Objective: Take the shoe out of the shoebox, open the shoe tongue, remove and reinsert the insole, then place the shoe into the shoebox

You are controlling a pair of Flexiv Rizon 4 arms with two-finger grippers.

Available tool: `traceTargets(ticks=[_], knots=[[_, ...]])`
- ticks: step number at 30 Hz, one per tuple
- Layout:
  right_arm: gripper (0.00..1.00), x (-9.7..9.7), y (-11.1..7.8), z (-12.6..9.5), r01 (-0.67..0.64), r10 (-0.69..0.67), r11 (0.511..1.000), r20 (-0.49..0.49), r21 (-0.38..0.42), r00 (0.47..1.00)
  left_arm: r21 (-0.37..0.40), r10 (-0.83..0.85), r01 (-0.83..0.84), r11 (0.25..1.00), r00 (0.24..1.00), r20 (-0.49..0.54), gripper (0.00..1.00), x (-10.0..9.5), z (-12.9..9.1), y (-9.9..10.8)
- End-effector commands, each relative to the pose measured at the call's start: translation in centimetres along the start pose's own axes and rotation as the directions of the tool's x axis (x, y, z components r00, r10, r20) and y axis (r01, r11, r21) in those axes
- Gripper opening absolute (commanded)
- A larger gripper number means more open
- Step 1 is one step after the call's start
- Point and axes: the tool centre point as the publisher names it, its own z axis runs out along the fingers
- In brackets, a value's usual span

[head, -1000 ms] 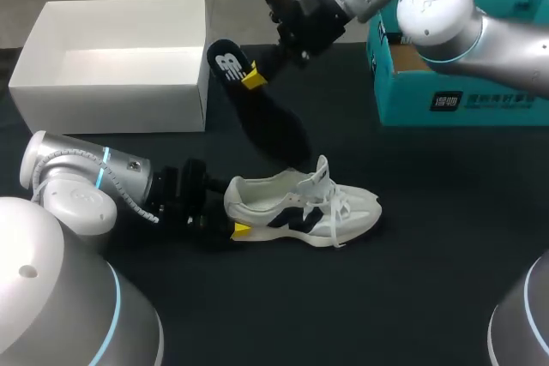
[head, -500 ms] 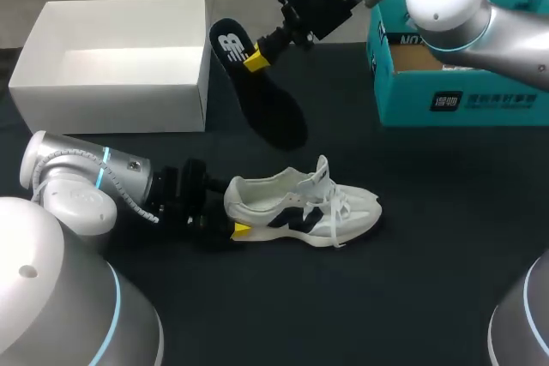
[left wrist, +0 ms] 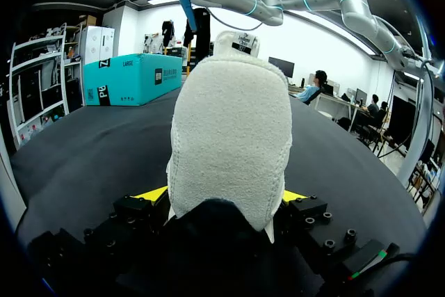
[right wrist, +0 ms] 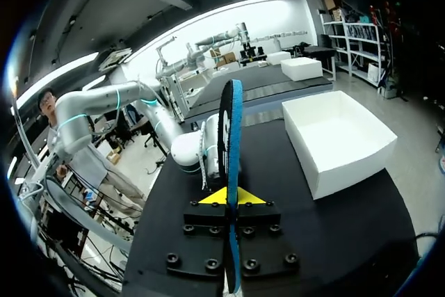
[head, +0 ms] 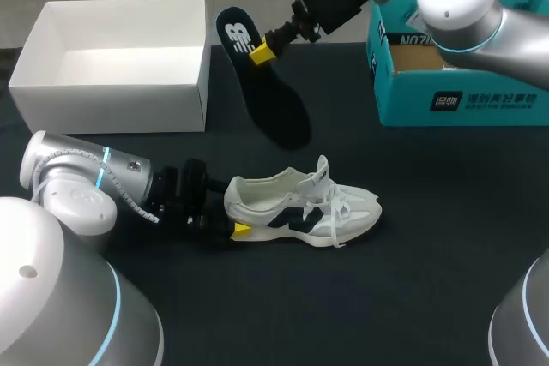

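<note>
Step in hand: we judged ourselves at the insole stage, with the insole out of the shoe and not yet put back.
Shoe: the white mesh sneaker with dark side panels (head: pixel 300 207) stood upright on the black surface (head: pixel 429 280), toe toward our right and tongue raised. It was well apart from the white open-topped cardboard shoebox (head: pixel 111 92).
Left tool: our left tool (left wrist: pixel 224 199) was clamped on the sneaker's heel, a yellow tip at each side.
Right tool: our right tool (head: pixel 262 51) was pinching the dark foam insole with a blue edge (head: pixel 274 109) near its logo end.
Insole: it hung in the air between the shoebox and the teal cardboard box (head: pixel 455 83). Its toe end drooped toward the sneaker without touching it.
Next move: we reckoned the insole's toe end had to be lined up with the sneaker's opening and slid forward under the tongue, while the left tool braced the heel.
Risk: the soft insole could fold at the collar.
</note>
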Motion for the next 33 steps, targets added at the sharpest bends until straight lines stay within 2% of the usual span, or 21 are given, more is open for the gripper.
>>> traceTargets(ticks=[1, 3, 5, 16, 33], knots=[[0.00, 2.4, -0.9, -2.1, -0.036, 0.040, 0.998, 0.069, -0.055, 0.997, 0.000, 0.000, 0.000, 1.000, 1.000, 0.001, 0.00, 0.0, 0.2, 0.3], [0.00, 3.0, -0.8, -2.8, -0.112, 0.120, 0.990, 0.079, -0.089, 0.990, 0.000, 0.000, 0.000, 1.000, 1.000, 0.001, 0.00, 0.0, 0.2, 0.3], [0.00, 3.9, -0.5, -3.6, -0.123, 0.136, 0.984, 0.096, -0.132, 0.986, 0.000, 0.000, 0.000, 1.000, 1.000, 0.001, 0.00, 0.0, 0.2, 0.3], [0.00, 6.8, -0.9, -6.1, -0.257, 0.268, 0.955, 0.067, -0.146, 0.961, 0.000, 0.000, 0.000, 1.000, 1.000, 0.001, 0.00, 0.0, 0.2, 0.3], [0.00, 7.1, -1.1, -6.4, -0.266, 0.274, 0.955, 0.054, -0.131, 0.960, 0.000, 0.000, 0.000, 1.000, 1.000, 0.001, 0.00, 0.0, 0.2, 0.3]])
